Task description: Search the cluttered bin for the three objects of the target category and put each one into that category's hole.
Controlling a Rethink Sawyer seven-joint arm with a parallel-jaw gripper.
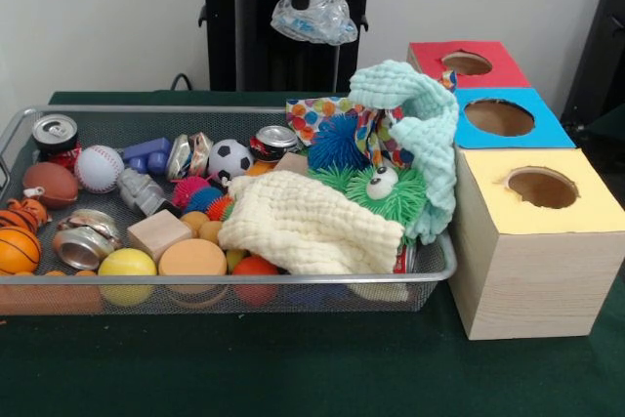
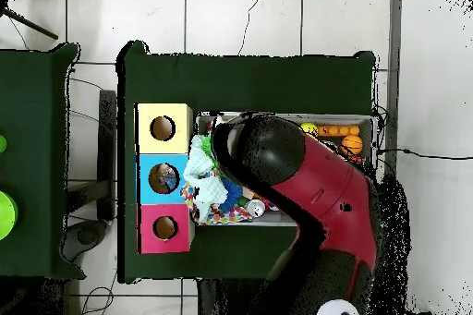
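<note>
Above the bin's middle, the gripper (image 1: 311, 9) hangs pinching a crumpled clear plastic bottle (image 1: 314, 17), held clear of the clutter; from overhead the red arm (image 2: 314, 191) hides most of the bin. Below it, the wire mesh bin (image 1: 234, 285) sits on the green table (image 1: 293, 368), holding a blue spiky ball (image 1: 337, 142), a soccer ball (image 1: 230, 157), a baseball (image 1: 99, 168), crushed cans (image 1: 274, 141), a wooden block (image 1: 158, 233), a cream cloth (image 1: 308, 227) and a mint cloth (image 1: 415, 119) draped over the bin's end. Just beside that end stand three boxes with round holes: yellow box (image 1: 537, 241) nearest, blue box (image 1: 503, 119) in the middle, red box (image 1: 467, 63) farthest.
</note>
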